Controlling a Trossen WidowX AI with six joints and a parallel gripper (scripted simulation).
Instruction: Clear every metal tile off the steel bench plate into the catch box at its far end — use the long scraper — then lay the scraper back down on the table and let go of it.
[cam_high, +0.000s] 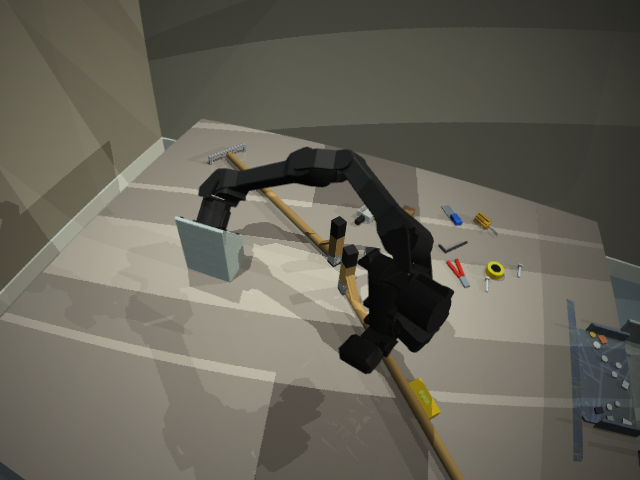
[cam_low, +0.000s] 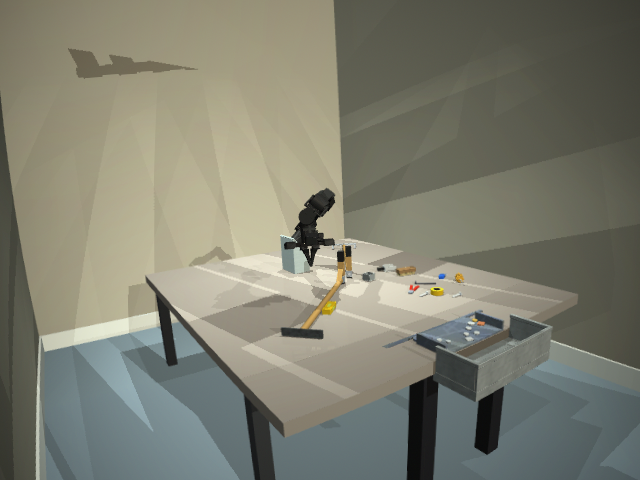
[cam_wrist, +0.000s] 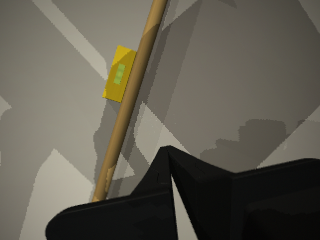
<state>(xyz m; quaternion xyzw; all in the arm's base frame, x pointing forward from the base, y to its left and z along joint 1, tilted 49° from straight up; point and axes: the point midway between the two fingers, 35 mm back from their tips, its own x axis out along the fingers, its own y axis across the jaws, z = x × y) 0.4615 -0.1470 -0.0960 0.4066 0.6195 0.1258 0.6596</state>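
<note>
The long scraper (cam_high: 438, 439) (cam_low: 324, 302) (cam_wrist: 130, 95) lies on the table. Its wide dark blade (cam_low: 302, 333) is toward the table's near left side in the exterior view, and its black-topped upright grip (cam_high: 349, 256) is at the other end. My gripper (cam_low: 311, 264) (cam_wrist: 165, 151) is shut and empty, above the table beside the scraper handle. In the top view its fingertips are hidden under the wrist. Several small pale tiles (cam_high: 604, 358) (cam_low: 468, 338), with orange, yellow and dark pieces, lie on the steel plate (cam_high: 587, 382). The catch box (cam_low: 509, 359) stands at the plate's far end; its inside is partly hidden.
A rake (cam_high: 289, 210) with a second upright grip (cam_high: 337, 240) lies behind the scraper. A yellow level (cam_high: 423, 397) (cam_low: 329, 308) (cam_wrist: 117, 75) lies against the scraper handle. Red-handled pliers (cam_high: 457, 272), yellow tape (cam_high: 494, 270) and a blue-handled tool (cam_high: 452, 215) lie between rake and plate.
</note>
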